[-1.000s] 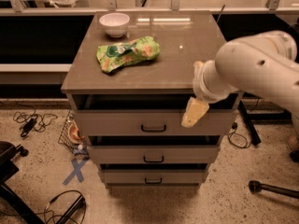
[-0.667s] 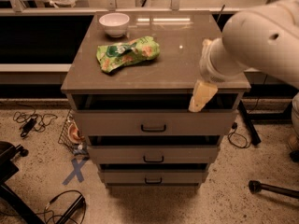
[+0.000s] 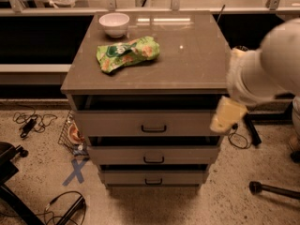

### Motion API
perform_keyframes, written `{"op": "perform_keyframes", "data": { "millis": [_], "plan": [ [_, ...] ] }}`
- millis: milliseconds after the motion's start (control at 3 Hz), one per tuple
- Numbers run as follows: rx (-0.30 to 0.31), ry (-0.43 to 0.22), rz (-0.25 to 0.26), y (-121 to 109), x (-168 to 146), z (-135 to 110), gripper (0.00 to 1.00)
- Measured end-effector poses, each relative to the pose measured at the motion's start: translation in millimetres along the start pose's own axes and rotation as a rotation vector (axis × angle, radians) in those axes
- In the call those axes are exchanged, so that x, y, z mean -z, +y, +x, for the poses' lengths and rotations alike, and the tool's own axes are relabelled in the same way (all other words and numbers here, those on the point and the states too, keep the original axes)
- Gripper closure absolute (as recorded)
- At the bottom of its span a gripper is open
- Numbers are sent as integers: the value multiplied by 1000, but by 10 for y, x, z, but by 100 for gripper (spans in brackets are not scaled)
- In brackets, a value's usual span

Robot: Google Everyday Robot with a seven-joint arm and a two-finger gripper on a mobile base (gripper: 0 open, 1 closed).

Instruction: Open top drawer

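At the centre of the view a grey-brown cabinet (image 3: 187, 60) is seen from above and in front, with three drawers stacked in its face; on the right a bulky white arm (image 3: 267, 64) is reached in beside it. Directly under the cabinet's top the top drawer (image 3: 112, 123) is found, its front standing a little forward of the top's edge, so that a dark gap is shown above it; its long axis is laid left to right, and its front is turned toward the camera. At the right end of that front the pale yellow hand (image 3: 227, 115) is held, well to the right of the handle (image 3: 153, 128); whether it is apart or together cannot be told, nor whether the drawer is touched. On the cabinet's top a green bag (image 3: 127, 54) is laid; behind it a white bowl (image 3: 115, 23) is set.
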State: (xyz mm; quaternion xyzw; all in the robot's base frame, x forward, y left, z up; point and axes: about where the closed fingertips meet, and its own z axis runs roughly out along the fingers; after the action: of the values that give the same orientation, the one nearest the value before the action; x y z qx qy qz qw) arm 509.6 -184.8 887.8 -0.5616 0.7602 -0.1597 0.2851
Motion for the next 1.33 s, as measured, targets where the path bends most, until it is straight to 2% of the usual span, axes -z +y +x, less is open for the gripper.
{"op": "perform_keyframes", "data": {
  "millis": [333, 667, 1000, 1333],
  "plan": [
    [-38, 23, -73, 647, -11, 395, 0],
    [-36, 22, -70, 627, -8, 383, 0],
    [18, 28, -138, 807, -535, 256, 0],
    [49, 18, -177, 901, -895, 179, 0]
  ]
}}
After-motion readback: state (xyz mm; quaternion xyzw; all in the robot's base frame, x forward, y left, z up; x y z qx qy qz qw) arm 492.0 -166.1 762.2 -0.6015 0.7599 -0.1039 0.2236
